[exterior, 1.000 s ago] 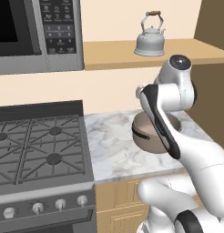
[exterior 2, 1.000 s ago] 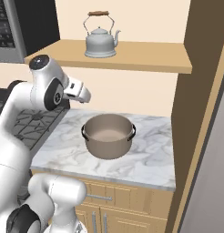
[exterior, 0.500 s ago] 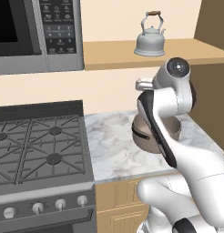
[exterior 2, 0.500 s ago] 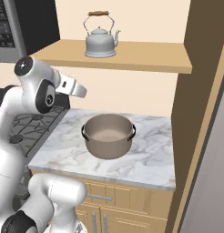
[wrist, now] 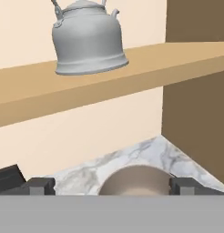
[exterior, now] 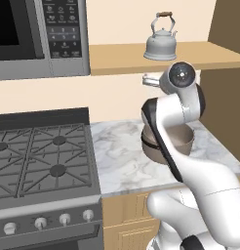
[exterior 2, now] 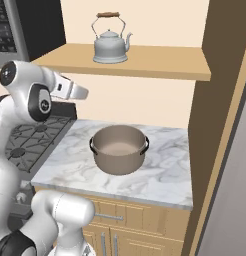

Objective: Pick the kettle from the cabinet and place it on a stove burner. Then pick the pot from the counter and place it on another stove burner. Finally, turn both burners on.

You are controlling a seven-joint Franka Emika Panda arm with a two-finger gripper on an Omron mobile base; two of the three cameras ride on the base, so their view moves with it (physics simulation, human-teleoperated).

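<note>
Progress: none of the task's steps is complete, as far as you can judge from these views. Note the small silvery-grey metal kettle [exterior: 160,41] with its thin arched handle and brown wooden bar standing upright on the flat shelf board of the light tan wooden cabinet [exterior 2: 160,64], untouched. The wide round taupe-brown pot [exterior 2: 119,149] with the beige inside sits on the white grey-veined marble surface [exterior 2: 165,175], just right of the black gas stove [exterior: 39,156], whose grates carry nothing.

The white arm's gripper [exterior 2: 75,91] is raised below the shelf edge, well apart from the kettle, and its jaws are spread wide with nothing between them. In the hand view you see the kettle above on the shelf and the pot's rim low between the dark fingertips [wrist: 41,185].

Remaining, in your order: reach up and grasp the kettle, carry it to one burner, move the pot to another burner, then turn both burners on at the front stove knobs [exterior: 64,219].
</note>
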